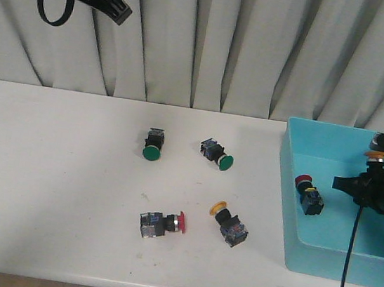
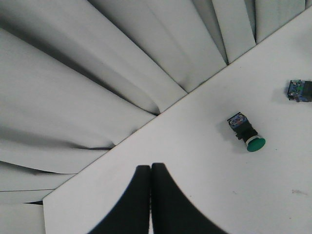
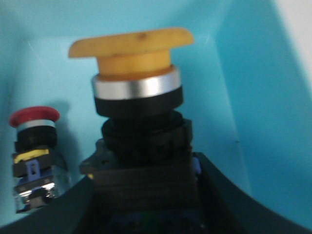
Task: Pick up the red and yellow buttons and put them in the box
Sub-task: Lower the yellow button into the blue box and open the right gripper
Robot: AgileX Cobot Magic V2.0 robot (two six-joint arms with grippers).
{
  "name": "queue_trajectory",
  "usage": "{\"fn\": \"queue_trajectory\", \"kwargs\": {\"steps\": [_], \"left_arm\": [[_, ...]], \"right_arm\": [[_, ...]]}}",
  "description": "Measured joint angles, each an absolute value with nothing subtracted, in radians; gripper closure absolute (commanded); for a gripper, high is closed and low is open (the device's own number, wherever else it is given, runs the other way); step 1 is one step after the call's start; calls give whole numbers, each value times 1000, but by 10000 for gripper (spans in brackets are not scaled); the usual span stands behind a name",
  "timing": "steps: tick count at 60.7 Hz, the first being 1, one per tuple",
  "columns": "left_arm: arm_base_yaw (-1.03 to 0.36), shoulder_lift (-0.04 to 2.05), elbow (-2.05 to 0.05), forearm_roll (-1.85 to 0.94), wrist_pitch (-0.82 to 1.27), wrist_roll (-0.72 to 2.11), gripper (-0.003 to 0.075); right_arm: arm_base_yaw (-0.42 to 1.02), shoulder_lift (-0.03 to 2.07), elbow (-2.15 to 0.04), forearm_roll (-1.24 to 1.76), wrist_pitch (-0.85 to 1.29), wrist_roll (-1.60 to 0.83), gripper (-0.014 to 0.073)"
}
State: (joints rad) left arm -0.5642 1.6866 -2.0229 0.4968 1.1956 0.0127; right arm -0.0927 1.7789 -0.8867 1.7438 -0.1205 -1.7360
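Yellow button [image 3: 139, 97], unlabelled, gripped by right hand [image 3: 146, 195] over box [image 3: 263, 97].

Two green-capped buttons [image 1: 152, 145] [image 1: 217, 153], two red-capped [image 1: 162, 224] [image 1: 309, 194], two yellow-capped [image 1: 229, 223] [image 3: 136, 112], one box [image 1: 326, 257].

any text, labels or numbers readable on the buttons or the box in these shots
None can be read.
Red button in the box: a yellow band on its body, no legible print.
Yellow button held in the right pincer: plain cap, nothing printed that shows.
Box: bare blue walls.
Buttons on the table: too small to tell.
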Motion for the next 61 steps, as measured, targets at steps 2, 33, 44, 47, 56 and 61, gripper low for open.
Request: {"fn": "queue_trajectory", "kwargs": {"steps": [2, 33, 44, 47, 56, 61], "left_arm": [[-564, 1688, -2023, 496, 1196, 13, 727], [-564, 1688, -2023, 494, 1201, -40, 726], [-564, 1688, -2023, 494, 1203, -40, 726], [-564, 1688, -2023, 493, 1203, -40, 726], [-564, 1688, -2023, 493, 1203, -41, 726], [-564, 1688, -2023, 493, 1203, -41, 726]], "right_arm": [[-93, 1799, -895, 1746, -118, -1736, 560], [-93, 1983, -942, 1746, -55, -1736, 134], [-93, 1970, -944, 1746, -51, -1736, 92], [-93, 1949, -944, 1746, -51, -1738, 92], [-93, 1836, -944, 1746, -45, -1739, 95], [-93, 1745, -944, 1739, -28, -1739, 95]]}}
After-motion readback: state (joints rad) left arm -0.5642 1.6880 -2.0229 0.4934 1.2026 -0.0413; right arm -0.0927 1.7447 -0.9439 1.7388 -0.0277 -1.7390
